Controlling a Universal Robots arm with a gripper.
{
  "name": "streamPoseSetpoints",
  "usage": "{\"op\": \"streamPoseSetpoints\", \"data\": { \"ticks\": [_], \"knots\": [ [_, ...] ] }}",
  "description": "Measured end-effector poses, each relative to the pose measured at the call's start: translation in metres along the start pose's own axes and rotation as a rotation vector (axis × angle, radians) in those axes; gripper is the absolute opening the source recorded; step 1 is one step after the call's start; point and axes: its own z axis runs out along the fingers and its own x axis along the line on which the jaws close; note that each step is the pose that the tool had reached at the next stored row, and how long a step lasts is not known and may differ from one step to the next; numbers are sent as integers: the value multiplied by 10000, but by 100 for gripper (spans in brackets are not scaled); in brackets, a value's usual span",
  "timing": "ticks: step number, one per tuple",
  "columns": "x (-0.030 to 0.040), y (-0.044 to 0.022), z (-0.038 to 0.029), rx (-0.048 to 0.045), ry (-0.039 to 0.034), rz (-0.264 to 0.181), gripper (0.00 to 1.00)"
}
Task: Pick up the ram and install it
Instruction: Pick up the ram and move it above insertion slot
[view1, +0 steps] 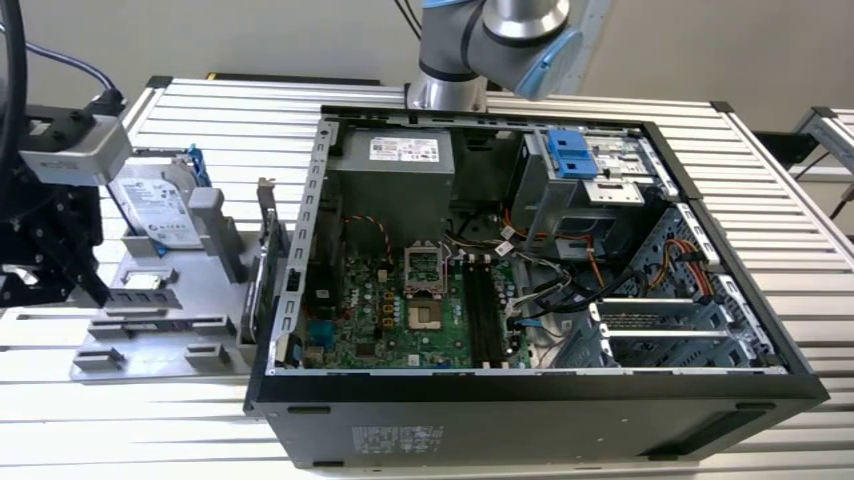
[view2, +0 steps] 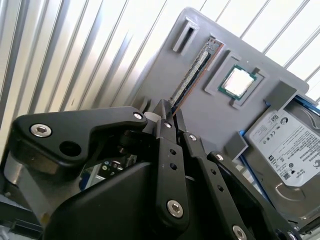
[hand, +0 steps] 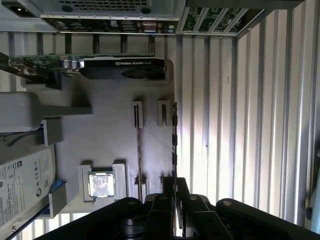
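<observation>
The ram (view2: 192, 75) is a long thin stick held on edge in my gripper above the grey holder (view2: 150, 80). In the first wrist view the ram (hand: 174, 140) runs along the holder's (hand: 105, 135) edge, straight into my fingers. My black gripper (view2: 169, 112) has its fingertips drawn close together on the ram's near end, and the same grip shows in the first wrist view (hand: 175, 184). In the exterior view the gripper (view1: 94, 292) hangs over the holder (view1: 160, 330) at that view's left. The black motherboard slots (view1: 483, 315) lie inside the open case.
A square silver processor (view2: 237, 81) and a silver hard drive (view2: 287, 145) sit in the grey holder. A graphics card (hand: 120, 67) stands at the holder's far end. The open computer case (view1: 534, 400) fills the ribbed table's middle.
</observation>
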Motion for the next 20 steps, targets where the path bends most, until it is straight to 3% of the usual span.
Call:
{"op": "streamPoseSetpoints", "data": {
  "ticks": [20],
  "knots": [
    [-7, 1, -183, 4, -1, 96, 0]
  ]
}}
